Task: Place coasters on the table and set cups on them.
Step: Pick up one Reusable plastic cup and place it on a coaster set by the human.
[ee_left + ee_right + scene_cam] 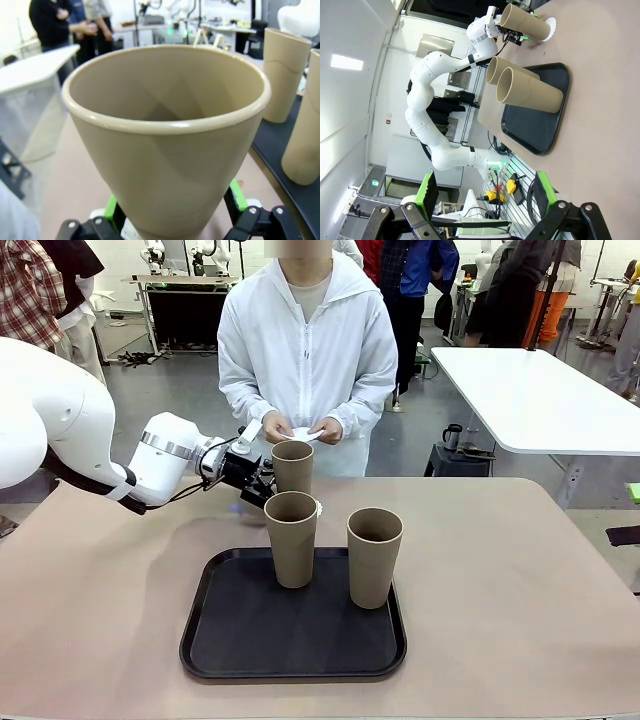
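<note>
Cups number three, all upright on their bases, long axes vertical.

1. Desk: carries every item. A person stands at its far edge.
2. Tray: black, lying at the middle of the near edge. Two cups stand on it, one at the middle of its far part and one at its right part, apart from each other.
3. Far cup: stands off the tray, just beyond the tray's far edge and toward the desk's far edge. It rests on a coaster, whose scalloped rim shows around the base.
4. Coasters: white pieces, apparently the spare ones, are held in the person's hands above the far edge. No coaster lies bare on the desk.
5. Left tool: it reaches in level from the desk's left side, across the far cup's vertical axis. The far cup's base sits between its fingers, straight ahead of the wrist. The jaws stand fully spread. The green pads lie just beside the cup wall on either side. Assessment: released, not grasping.
6. Right tool: jaws spread wide, nothing between them, well apart from all cups.

Assessment: one cup is set and two are pending. The far-middle tray cup lies nearest the left tool, on its near side. The right tray cup lies toward the right arm's side. Either transfer requires a coaster laid on the desk first.
</note>
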Robot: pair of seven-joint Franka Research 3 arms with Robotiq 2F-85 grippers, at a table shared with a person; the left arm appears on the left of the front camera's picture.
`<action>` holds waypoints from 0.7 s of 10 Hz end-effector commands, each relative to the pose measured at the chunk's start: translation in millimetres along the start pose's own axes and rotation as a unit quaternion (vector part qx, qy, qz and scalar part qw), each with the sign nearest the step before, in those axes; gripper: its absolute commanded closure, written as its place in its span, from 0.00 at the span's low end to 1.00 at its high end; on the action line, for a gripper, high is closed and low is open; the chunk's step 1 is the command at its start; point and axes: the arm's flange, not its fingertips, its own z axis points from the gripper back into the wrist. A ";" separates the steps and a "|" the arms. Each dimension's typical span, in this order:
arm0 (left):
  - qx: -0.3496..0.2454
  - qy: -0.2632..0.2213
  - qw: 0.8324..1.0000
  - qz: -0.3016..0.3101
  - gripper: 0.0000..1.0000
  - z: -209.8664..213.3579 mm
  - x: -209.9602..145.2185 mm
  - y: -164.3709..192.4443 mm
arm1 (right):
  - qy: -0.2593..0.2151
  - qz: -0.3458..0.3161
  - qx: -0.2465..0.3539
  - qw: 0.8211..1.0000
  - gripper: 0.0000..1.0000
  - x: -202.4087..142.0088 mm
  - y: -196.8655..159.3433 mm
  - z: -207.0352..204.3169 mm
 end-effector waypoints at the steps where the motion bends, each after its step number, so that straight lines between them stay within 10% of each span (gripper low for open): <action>1: 0.000 0.022 1.000 0.008 0.00 -2.1 4.8 2.3 | -0.001 0.006 0.007 1.000 0.00 0.9 -1.0 1.2; 7: 0.008 0.067 0.998 0.017 0.00 1.6 6.9 8.0 | -0.001 0.006 0.007 1.000 0.00 0.9 -1.0 1.2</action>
